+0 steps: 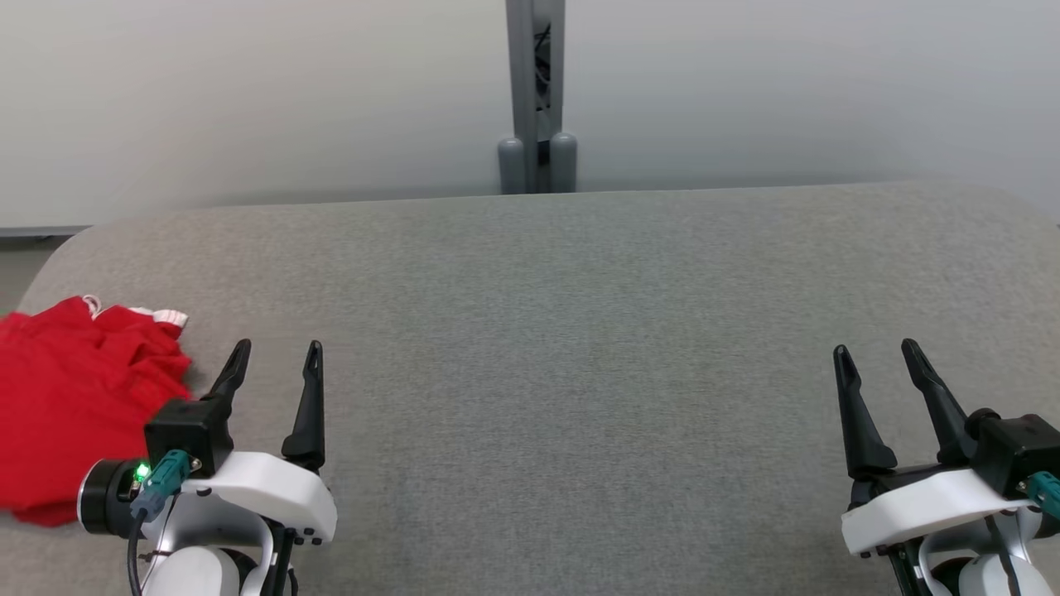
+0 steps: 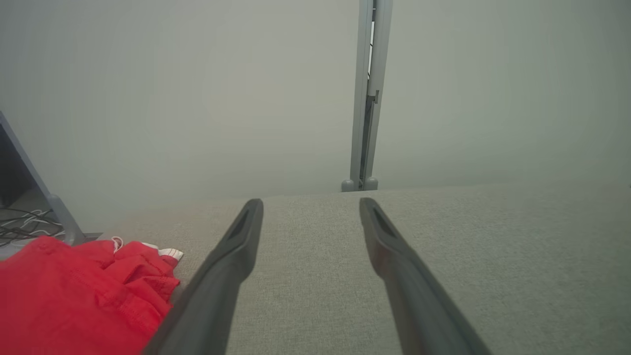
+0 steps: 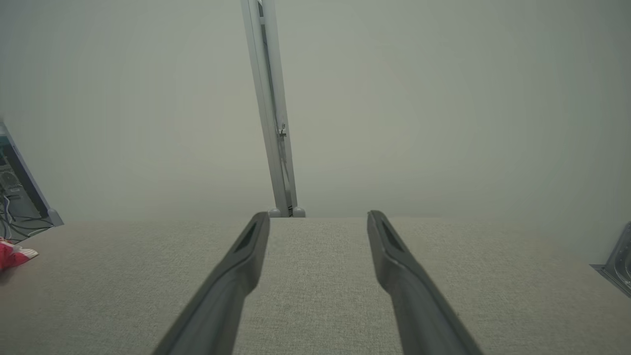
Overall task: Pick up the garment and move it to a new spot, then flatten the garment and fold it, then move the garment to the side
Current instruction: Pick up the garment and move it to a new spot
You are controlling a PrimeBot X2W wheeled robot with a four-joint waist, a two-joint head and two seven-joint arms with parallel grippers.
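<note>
Left pincer (image 1: 277, 358) open, empty; red garment (image 1: 74, 406) crumpled just beside, leftward

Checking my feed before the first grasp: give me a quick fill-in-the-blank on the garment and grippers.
The colour of the garment on the table is ____.
The left gripper, beside the garment, has its jaws ____.
The right gripper holds ____.
Missing words: red; open; nothing.

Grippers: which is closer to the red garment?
The left gripper; the red garment lies bunched beside it, while the right gripper stands far off.
</note>
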